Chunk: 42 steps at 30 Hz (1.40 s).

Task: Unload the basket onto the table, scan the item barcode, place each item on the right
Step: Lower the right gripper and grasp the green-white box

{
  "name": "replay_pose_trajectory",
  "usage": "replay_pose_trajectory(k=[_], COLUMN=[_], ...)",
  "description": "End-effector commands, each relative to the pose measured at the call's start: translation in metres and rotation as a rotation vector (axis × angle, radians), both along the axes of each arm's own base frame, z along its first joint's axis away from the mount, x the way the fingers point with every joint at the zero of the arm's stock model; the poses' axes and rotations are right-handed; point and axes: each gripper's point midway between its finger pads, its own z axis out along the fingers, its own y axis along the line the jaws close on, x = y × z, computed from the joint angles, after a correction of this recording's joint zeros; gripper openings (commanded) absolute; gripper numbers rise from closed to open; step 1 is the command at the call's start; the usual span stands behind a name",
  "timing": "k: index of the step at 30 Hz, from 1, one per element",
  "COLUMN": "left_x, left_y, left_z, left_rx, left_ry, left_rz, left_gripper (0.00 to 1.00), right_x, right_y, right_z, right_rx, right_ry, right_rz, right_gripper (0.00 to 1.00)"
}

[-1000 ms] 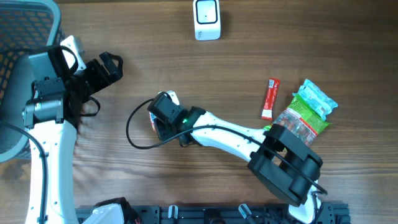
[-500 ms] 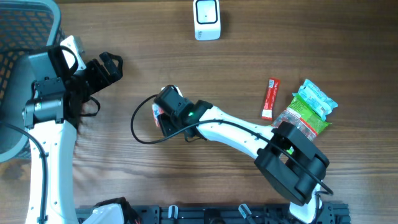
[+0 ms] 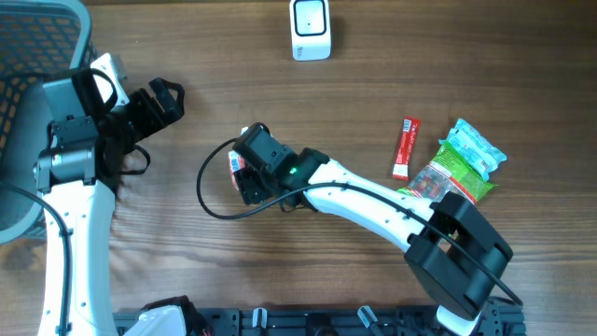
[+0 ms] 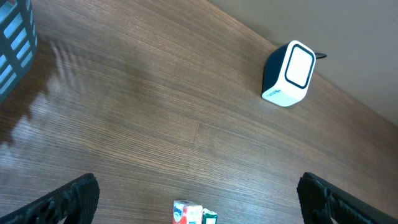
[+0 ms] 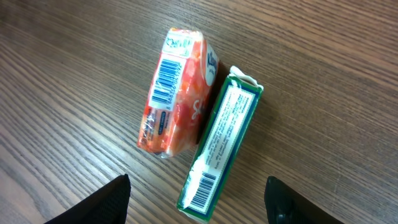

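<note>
Biggest worry here: the orange tissue pack (image 5: 177, 93) and the green box (image 5: 221, 146) lie right against each other near the middle of the tabletop, a bit toward the left edge. The right gripper (image 5: 197, 180) hangs over them with its jaws spread wide and nothing in them. I can't tell which of the two is the one to scan. If it closes from here it could easily catch both, or shove one aside. The pack also looks soft, so a squeeze might crumple it, and a finger could end up covering its barcode (image 5: 163, 84).

The box has its own barcode (image 5: 200, 191) at one end. Whichever gets lifted has to face the barcode scanner (image 3: 310, 28), well away at the far edge.

The left gripper (image 4: 198, 186) is wide open too, holding nothing, off by the left edge.

Writing-wise: the small print on the box's white panel and the pack's logo are too small to read.
</note>
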Motion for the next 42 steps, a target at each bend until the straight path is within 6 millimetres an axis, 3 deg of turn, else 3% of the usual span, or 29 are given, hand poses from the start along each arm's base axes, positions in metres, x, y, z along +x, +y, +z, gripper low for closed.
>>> replay_pose_trajectory(k=[1,5,9,12,16,20,23,27,31,39,42], left_x=[0.003,0.003,0.003,0.003,0.003,0.003,0.003,0.003,0.003,0.003,0.003], left_y=[0.003,0.003,0.003,0.003,0.003,0.003,0.003,0.003,0.003,0.003,0.003], left_z=[0.005,0.005,0.005,0.005,0.005,0.005,0.005,0.005,0.005,0.005,0.005], left_rx=[0.019,0.019,0.019,0.019,0.019,0.019,0.019,0.019,0.019,0.019,0.019], left_ry=[-0.015,-0.015,-0.015,-0.015,-0.015,-0.015,-0.015,-0.015,-0.016,-0.015,-0.015], left_rz=[-0.003,-0.003,-0.003,-0.003,-0.003,-0.003,-0.003,-0.003,-0.003,-0.003,-0.003], left_gripper=[1.0,1.0,1.0,1.0,1.0,1.0,1.0,1.0,1.0,1.0,1.0], right_x=[0.001,-0.004,-0.013,-0.017,-0.016,-0.002,0.004,0.01,0.015,0.013,0.013], right_y=[-0.001,-0.003,-0.002,0.0,-0.001,-0.016,-0.02,-0.025,-0.012,-0.008,-0.008], right_z=[0.004,-0.008,-0.042,-0.056,-0.057,-0.057,-0.056,-0.056,-0.05,-0.05,-0.05], right_rx=[0.001,-0.018,-0.073,-0.091,-0.097,-0.17,-0.176,-0.176,-0.137,-0.123,-0.124], right_ry=[-0.012,0.014,0.058,0.072,0.069,-0.005,-0.017,-0.017,-0.057,-0.054,-0.053], right_rz=[0.005,-0.005,0.007,0.016,0.014,-0.036,-0.057,-0.07,0.009,0.049,0.05], right_gripper=[0.69,0.64,0.63,0.61,0.53,0.41,0.39,0.4,0.59,0.53,0.46])
